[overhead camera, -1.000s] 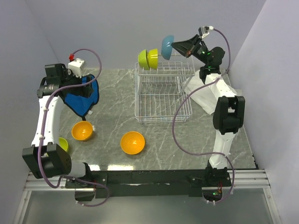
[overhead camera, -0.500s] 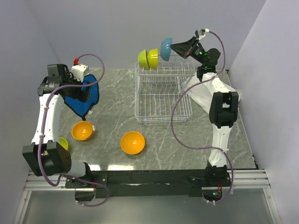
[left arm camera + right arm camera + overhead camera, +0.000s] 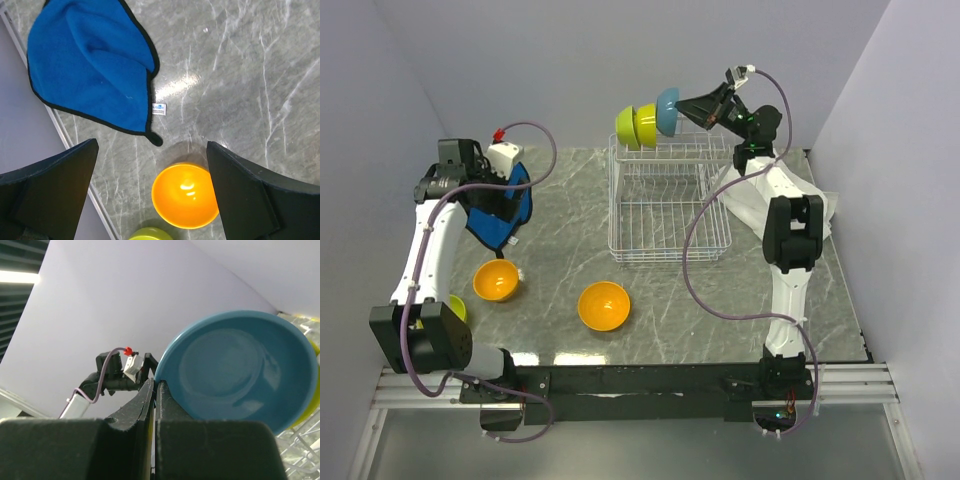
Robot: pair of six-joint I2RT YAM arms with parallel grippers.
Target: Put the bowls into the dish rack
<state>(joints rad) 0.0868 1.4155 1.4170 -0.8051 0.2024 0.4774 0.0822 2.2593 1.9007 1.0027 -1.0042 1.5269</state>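
Observation:
The white wire dish rack (image 3: 670, 215) stands at the table's back middle. Two lime green bowls (image 3: 636, 125) stand on edge in its raised slots. My right gripper (image 3: 682, 106) is shut on the rim of the light blue bowl (image 3: 667, 110) and holds it on edge, right beside the lime pair; its rim pinch shows in the right wrist view (image 3: 156, 383). Two orange bowls (image 3: 495, 280) (image 3: 604, 305) sit upright on the table. A third lime bowl (image 3: 455, 308) is half hidden by the left arm. My left gripper (image 3: 500, 210) is open and empty above the blue cloth.
A blue cloth (image 3: 495, 215) lies at the left under my left gripper, also in the left wrist view (image 3: 92, 65). A white cloth (image 3: 752, 205) lies right of the rack under the right arm. Walls close in at left, back and right.
My right gripper has carried the blue bowl left and slightly down until it meets the lime bowls. My left gripper has turned a little and dropped slightly, over the blue cloth.

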